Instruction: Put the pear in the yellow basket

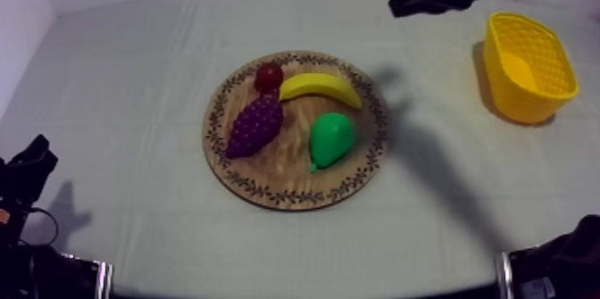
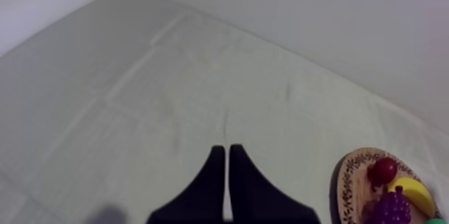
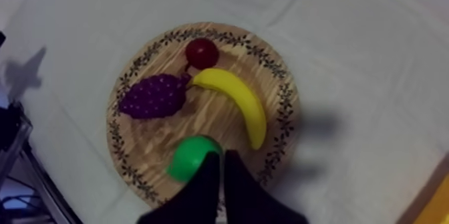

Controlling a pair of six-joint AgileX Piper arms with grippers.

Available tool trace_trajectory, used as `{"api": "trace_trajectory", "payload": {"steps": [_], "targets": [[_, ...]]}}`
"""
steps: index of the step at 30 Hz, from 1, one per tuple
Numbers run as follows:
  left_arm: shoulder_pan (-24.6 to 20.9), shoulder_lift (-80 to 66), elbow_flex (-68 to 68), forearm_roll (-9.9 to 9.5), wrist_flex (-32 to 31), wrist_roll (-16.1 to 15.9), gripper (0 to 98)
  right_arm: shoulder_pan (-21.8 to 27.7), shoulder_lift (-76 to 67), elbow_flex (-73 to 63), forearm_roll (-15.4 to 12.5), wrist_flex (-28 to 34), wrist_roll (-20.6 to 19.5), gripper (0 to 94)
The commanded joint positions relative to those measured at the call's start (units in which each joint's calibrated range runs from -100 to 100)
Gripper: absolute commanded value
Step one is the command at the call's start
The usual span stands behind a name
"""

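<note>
The pear (image 1: 331,137) is found lying on its side on the wooden board (image 1: 281,167), in the half nearer the yellow basket (image 1: 529,70), with its narrow end turned toward the board's near rim. It is not gripped by anything. The banana (image 1: 321,88) is laid just beyond it, with a slim gap between the two. The bunch of grapes (image 1: 254,126) is set on the side away from the basket, apart from the pear, and the small red fruit (image 1: 268,77) is placed at the top of the grapes.

The right gripper (image 3: 222,156) is held over bare cloth beyond the board's far right edge, not yet over the pear, with its two fingers pressed together and nothing between them. The step is judged to be the approach, with the grasp not yet made. The fingers would need to be parted, lowered around the pear's broad body and closed. Care is called for on the banana's side, where room is tight.

The left gripper (image 2: 227,150) is kept low at its own side over bare cloth (image 1: 134,97), its fingers together and empty, well apart from the board.

Between board and basket the cloth is bare, so an open path is offered. The basket is set near the table's right edge, and its wall must be cleared by a lift.
</note>
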Motion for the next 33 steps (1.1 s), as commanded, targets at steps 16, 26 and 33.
{"api": "trace_trajectory", "payload": {"steps": [16,26,33], "targets": [[0.0,0.0,0.0,0.01,0.0,0.0,0.1,-1.5,8.0,-2.6,-5.6,8.3,35.3,4.8],[0.0,0.0,0.0,0.01,0.0,0.0,0.1,-6.7,10.7,-0.5,-5.7,12.4,43.4,9.0],[0.0,0.0,0.0,0.01,0.0,0.0,0.1,-8.1,11.8,0.1,-3.5,11.0,43.6,12.4]]}}
